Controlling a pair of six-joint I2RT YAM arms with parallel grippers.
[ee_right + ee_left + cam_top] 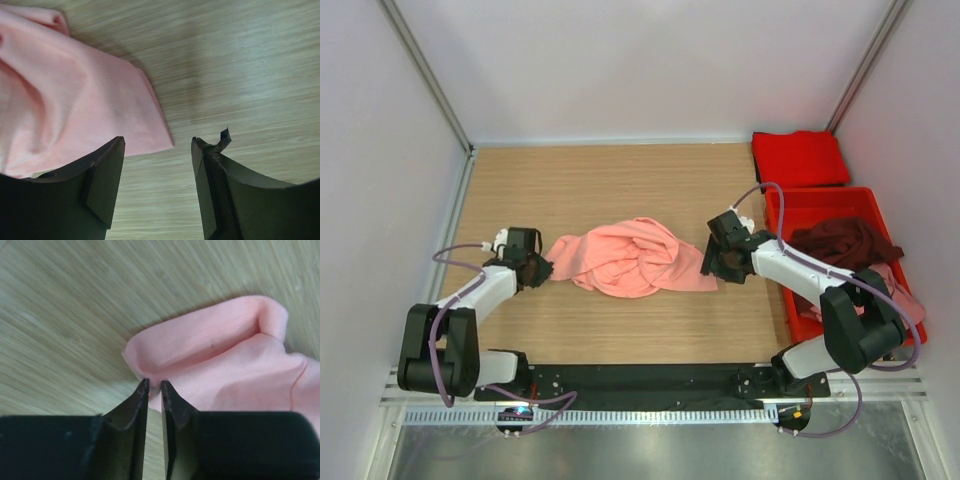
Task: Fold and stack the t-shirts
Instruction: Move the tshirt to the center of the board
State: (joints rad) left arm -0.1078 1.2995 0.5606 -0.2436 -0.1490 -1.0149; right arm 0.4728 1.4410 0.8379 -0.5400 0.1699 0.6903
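A crumpled salmon-pink t-shirt [630, 258] lies mid-table. My left gripper [542, 268] is at its left end; in the left wrist view the jaws [155, 384] are pinched together on a fold of the shirt's edge [225, 355]. My right gripper [712, 262] hovers at the shirt's right end, open, with a corner of the cloth [75, 100] just ahead of the left finger and bare wood between the fingertips [157, 142]. A bright red t-shirt [800, 158] lies folded at the back right. A dark maroon t-shirt [845, 240] and a dusty pink one [905, 300] lie in the bin.
A red plastic bin [825, 196] stands along the right edge of the wooden table [600, 190], close to my right arm. White walls close in the left, back and right sides.
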